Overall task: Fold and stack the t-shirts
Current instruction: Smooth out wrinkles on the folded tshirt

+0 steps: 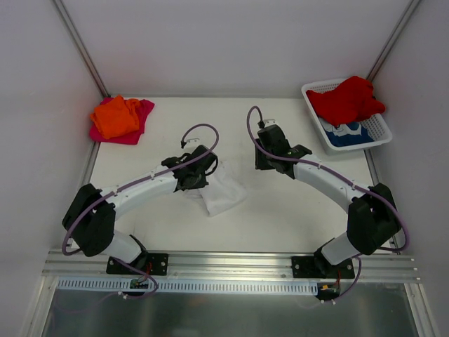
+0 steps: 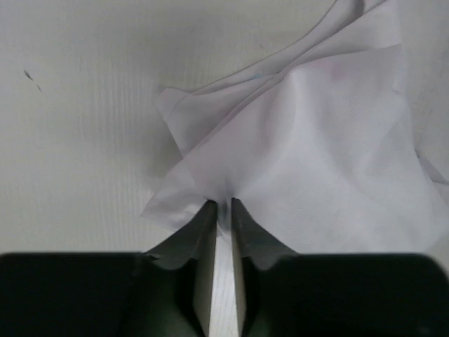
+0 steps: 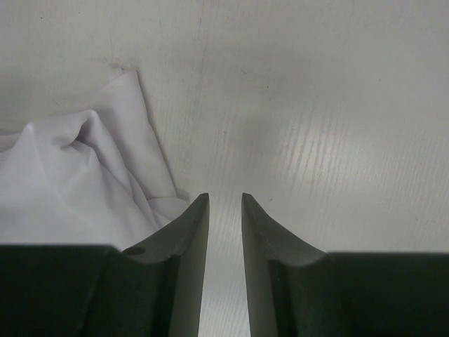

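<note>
The white t-shirt [image 1: 226, 191] lies crumpled near the middle of the tabletop [image 1: 280, 228], and much about it is hard to read: from above, its far-left part is covered by the left arm's wrist, and no view shows us a collar, a sleeve or a hem, so we cannot tell which end is the neck. What shows from above runs from under that wrist toward the near right, ending in a loose corner toward the near edge. The left wrist view cuts the cloth off at the top and right. There its folds converge on the left end effector [image 2: 222, 205], whose 2 fingers are clenched on a pinch of the shirt's edge. The right end effector [image 3: 224, 198] hangs just beside the shirt's other margin, released, with bare tabletop between its fingers. Well apart, in the far-left corner, an orange t-shirt [image 1: 116, 116] sits on a magenta-pink t-shirt [image 1: 142, 116]. At the far right, a white basket [image 1: 313, 88] holds a red t-shirt [image 1: 347, 100], which hides most of a blue-and-white t-shirt [image 1: 347, 133].
</note>
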Robot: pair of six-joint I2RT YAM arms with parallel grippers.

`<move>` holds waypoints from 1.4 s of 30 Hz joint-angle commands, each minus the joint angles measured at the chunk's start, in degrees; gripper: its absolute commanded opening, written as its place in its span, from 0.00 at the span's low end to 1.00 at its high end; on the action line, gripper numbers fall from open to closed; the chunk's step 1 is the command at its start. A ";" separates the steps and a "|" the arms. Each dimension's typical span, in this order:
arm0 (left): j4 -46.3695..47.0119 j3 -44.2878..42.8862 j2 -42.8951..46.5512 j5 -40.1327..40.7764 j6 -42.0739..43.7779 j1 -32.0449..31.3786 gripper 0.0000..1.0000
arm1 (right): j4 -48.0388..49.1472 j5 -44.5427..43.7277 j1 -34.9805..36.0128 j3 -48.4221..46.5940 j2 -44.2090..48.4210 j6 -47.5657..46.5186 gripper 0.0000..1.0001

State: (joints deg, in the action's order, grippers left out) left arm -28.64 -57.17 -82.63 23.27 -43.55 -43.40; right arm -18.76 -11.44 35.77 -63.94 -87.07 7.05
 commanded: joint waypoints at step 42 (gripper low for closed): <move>7.00 16.38 20.40 -5.24 -12.95 0.24 0.58 | -0.04 5.64 -0.70 -1.89 -0.56 -1.16 0.32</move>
State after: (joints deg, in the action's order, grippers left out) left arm -26.74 -43.68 -63.09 20.53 -52.40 -43.46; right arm -18.90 -7.16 36.03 -65.56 -89.76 6.55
